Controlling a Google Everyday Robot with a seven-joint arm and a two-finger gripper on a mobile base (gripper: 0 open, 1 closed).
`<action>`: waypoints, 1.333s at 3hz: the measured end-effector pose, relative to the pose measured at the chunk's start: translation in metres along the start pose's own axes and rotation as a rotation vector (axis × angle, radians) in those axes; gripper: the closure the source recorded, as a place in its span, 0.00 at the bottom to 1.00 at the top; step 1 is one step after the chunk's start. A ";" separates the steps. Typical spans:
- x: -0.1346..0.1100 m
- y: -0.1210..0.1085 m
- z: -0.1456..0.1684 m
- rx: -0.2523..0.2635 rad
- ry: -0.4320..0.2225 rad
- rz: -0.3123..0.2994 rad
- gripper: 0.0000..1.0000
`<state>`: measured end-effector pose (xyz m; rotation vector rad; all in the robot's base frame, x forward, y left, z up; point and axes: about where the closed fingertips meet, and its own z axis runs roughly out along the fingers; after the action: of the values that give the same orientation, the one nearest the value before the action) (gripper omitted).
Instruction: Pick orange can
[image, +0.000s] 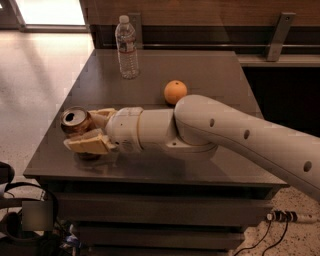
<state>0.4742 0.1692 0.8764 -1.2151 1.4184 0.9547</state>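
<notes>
Tool (83, 130) closing around orange can (75, 121).

Gripper (80, 132) hovered at desk's (210, 65) front-left corner, jaws closing on either side of orange can (75, 121). White arm (240, 137) reached in from right. Orange fruit (175, 92) sat just behind arm; water bottle (127, 47) stood upright near far edge, well apart.

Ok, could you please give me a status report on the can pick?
End effector at the can, front-left of table. Can on table, not lifted. Orange and bottle farther back, not in the way.
</notes>
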 end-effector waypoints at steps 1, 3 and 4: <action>-0.001 0.002 0.001 -0.003 0.000 -0.003 0.69; -0.003 0.004 0.003 -0.008 0.000 -0.008 1.00; -0.019 0.001 0.000 -0.016 -0.045 -0.036 1.00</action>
<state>0.4733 0.1732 0.8955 -1.2193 1.3515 0.9651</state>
